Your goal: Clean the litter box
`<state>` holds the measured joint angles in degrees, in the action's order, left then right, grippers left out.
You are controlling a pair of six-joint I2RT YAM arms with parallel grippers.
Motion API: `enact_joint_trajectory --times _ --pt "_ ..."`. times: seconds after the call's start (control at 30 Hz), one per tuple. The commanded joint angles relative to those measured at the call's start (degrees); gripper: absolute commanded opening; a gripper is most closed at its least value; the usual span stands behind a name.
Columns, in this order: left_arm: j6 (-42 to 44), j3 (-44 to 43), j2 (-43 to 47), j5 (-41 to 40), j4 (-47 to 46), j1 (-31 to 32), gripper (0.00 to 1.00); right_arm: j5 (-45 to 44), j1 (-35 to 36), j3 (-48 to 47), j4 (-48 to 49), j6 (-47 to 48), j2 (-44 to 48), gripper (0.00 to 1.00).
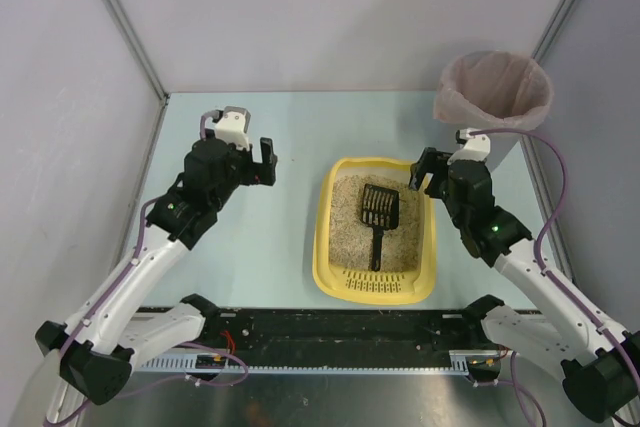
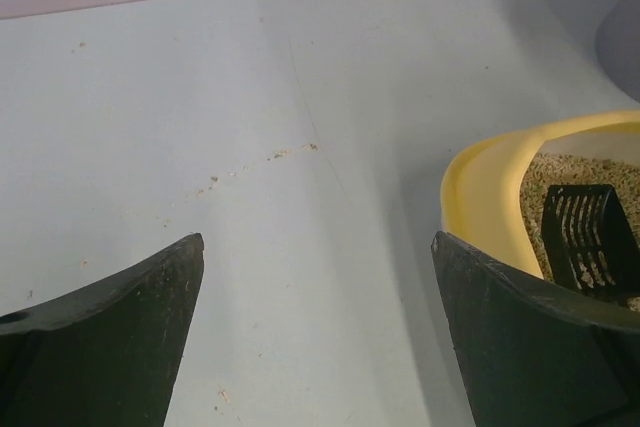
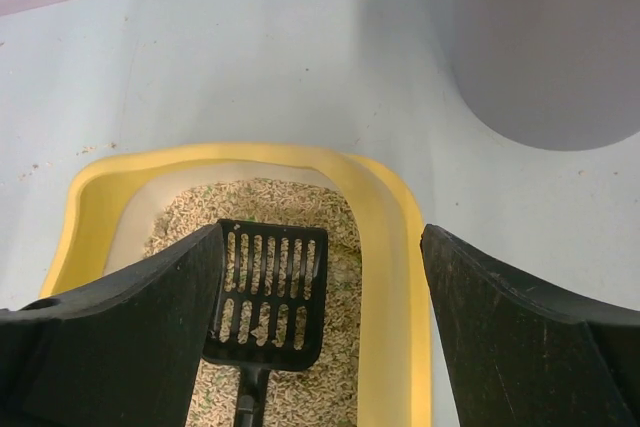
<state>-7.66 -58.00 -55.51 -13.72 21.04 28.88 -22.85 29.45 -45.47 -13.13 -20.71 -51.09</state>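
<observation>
On the pale blue-grey table (image 1: 270, 247), right of centre: a shallow yellow plastic rectangular litter box (image 1: 322, 237) with rounded corners. Its slotted rim is at the near end, and it is filled with beige granular litter (image 1: 345, 232).
Inside the box: a black slotted plastic scoop (image 1: 379, 209) lies flat on the litter, with its head toward the far end and its handle pointing at the slotted rim.
Step in hand: likely the reach for the scoop, as nothing is picked up yet.
Doing it well: come down over the thin handle rather than the slotted head. Set the jaws across the handle and close firmly, keeping the fingertips clear of the yellow wall and out of the litter.
Right arm: stretched forward, with the right gripper (image 1: 424, 175) above the box's far right corner and tilted down toward the scoop head. Its fingers are spread wide and hold nothing.
Left arm: bent, with the left gripper (image 1: 268, 162) raised over bare table left of the box. Its fingers are parted and empty.
Beyond the box: a grey round bin (image 1: 493, 87) with a pinkish bag liner stands at the far right. A few stray beige crumbs (image 2: 250, 162) lie on the table.
</observation>
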Motion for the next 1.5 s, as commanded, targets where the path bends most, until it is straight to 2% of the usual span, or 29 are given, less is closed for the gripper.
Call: enact_joint_trajectory --times 0.0,0.37,0.47,0.53,0.6,0.63,0.7,0.8,0.87,0.9,1.03,1.23,1.33,1.47 --pt "1.2 -0.6 1.3 1.5 -2.8 -0.1 1.00 -0.9 -0.1 -3.3 -0.1 1.2 0.4 0.85" --pt "-4.0 -9.1 -3.1 12.7 -2.8 -0.1 1.00 3.0 0.1 -11.6 -11.0 1.6 -0.4 0.82" --pt "-2.5 -7.8 -2.8 14.3 -3.4 -0.1 1.00 6.1 0.3 -15.5 -16.7 0.9 -1.0 0.80" --pt "-2.2 -5.0 -2.1 13.8 -3.5 -0.1 1.00 8.1 0.9 -18.9 -22.1 0.1 -2.2 0.75" --pt "-1.7 -3.3 -2.0 13.8 -3.6 -0.1 1.00 9.0 2.9 -21.6 -28.1 -0.6 -3.7 0.70" --pt "-1.7 -2.0 -2.1 13.8 -3.7 -0.1 0.99 8.5 3.9 -24.1 -30.4 -2.2 -4.0 0.64" --pt "-1.5 -1.2 -2.6 13.8 -3.7 -0.1 1.00 4.6 9.0 -27.0 -37.9 -5.3 -4.2 0.60" --pt "-0.2 -1.4 -3.8 16.0 -3.8 -0.1 1.00 1.9 15.8 -28.9 -43.6 -14.9 -3.1 0.51" --pt "2.5 -1.6 -3.6 19.7 -4.2 0.0 1.00 -0.6 19.4 -28.6 -46.0 -21.5 -4.4 0.47" --pt "3.8 -1.6 -3.3 25.3 -4.2 0.1 1.00 -1.8 23.9 -28.5 -47.8 -23.0 -5.9 0.47" --pt "6.1 0.4 -0.9 31.8 -7.2 1.0 1.00 -5.5 29.4 -28.5 -48.6 -25.3 -16.7 0.48" --pt "7.0 2.4 -0.3 29.9 -7.9 2.8 1.00 -4.4 29.3 -24.1 -40.0 -26.6 -23.7 0.52" --pt "7.4 2.7 0.1 29.9 -8.0 4.1 1.00 -0.7 27.9 -20.4 -34.4 -26.2 -26.6 0.53" --pt "7.6 2.9 0.0 30.0 -7.9 5.5 0.99 1.1 27.3 -17.8 -30.8 -26.5 -29.3 0.61"
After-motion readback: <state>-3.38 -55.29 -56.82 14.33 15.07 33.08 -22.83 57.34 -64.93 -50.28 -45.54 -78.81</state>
